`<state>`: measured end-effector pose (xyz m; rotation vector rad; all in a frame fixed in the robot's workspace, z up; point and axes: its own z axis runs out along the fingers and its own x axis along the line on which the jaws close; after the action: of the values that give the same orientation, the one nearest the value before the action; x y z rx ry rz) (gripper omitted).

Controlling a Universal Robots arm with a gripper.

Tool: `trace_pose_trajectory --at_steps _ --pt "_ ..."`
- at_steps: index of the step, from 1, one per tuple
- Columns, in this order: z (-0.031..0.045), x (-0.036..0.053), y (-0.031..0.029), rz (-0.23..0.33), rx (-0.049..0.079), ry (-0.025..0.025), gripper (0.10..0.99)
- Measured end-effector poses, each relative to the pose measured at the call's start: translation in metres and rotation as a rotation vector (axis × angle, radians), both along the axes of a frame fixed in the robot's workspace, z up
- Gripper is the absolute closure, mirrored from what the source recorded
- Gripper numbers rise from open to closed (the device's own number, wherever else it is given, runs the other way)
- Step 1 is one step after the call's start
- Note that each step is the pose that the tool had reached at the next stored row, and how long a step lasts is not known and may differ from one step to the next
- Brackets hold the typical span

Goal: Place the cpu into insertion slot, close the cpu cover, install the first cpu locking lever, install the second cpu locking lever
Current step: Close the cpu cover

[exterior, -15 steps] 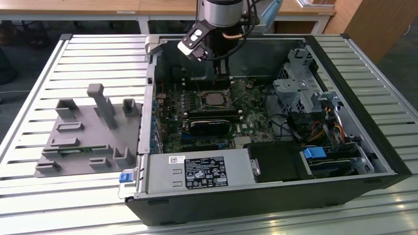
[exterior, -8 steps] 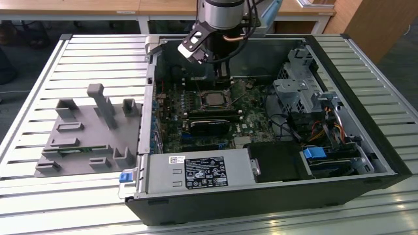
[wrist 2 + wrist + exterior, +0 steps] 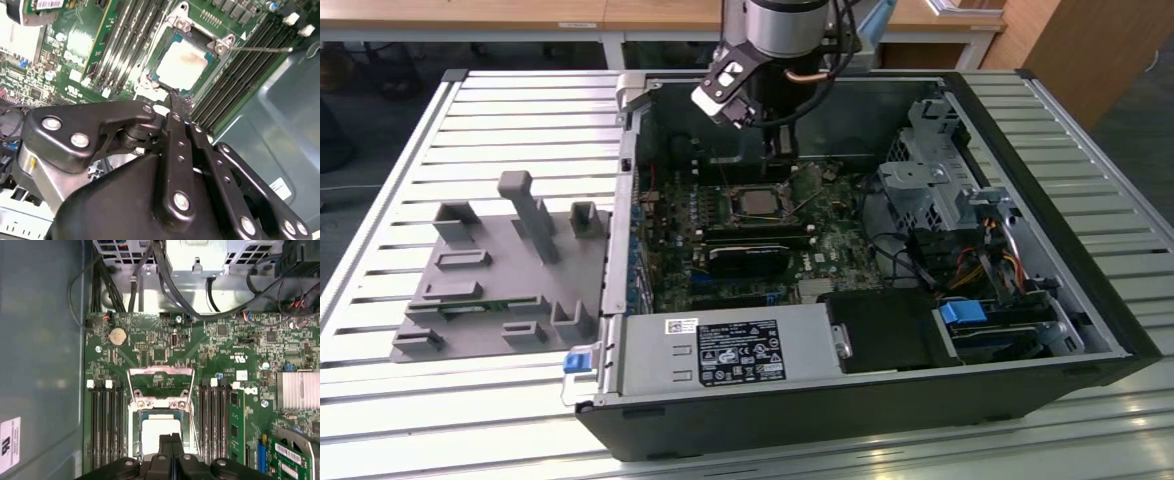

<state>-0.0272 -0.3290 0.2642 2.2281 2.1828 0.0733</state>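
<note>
The cpu lies flat in the insertion slot on the green board, its pale metal face up. The cpu cover stands swung open past the far edge of the slot, with board showing through its window. A thin locking lever sticks out free beside the slot. My gripper hangs just above the cpu's near edge, shut, its two black fingers pressed together with nothing between them. In the exterior view the gripper reaches down into the open case just behind the slot.
Long black memory slots flank the slot on both sides. A black card, a labelled power supply, a drive cage and loose cables crowd the case. A grey fixture sits on the slatted table at the exterior view's left.
</note>
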Motion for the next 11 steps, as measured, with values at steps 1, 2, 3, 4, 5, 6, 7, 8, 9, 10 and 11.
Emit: trace_pose_trajectory --at_steps 1,2,3,4,5,6,7,8,9,10,11 --pt "0.0000 0.0097 0.0000 0.003 0.000 0.0017 0.980" --pt "-0.0003 0.0201 -0.0001 0.014 0.000 0.0027 0.980" --pt "-0.0004 0.0217 -0.0001 0.021 0.000 0.0029 0.980" --pt "-0.0005 0.0229 0.0000 0.029 0.001 0.0030 0.980" --pt "-0.0007 0.0237 0.0000 0.038 0.001 0.0029 0.980" --pt "-0.0010 0.0241 0.0000 0.050 0.002 0.0028 0.980" --pt "-0.0012 0.0245 0.0000 0.062 0.002 0.0028 0.980" --pt "-0.0015 0.0261 0.0000 0.067 0.002 0.0034 0.980" --pt "-0.0018 0.0288 0.0001 0.068 0.002 0.0057 0.980" --pt "-0.0020 0.0317 0.0003 0.068 0.002 0.0084 0.980" --pt "-0.0022 0.0342 0.0007 0.068 0.002 0.0104 0.980"
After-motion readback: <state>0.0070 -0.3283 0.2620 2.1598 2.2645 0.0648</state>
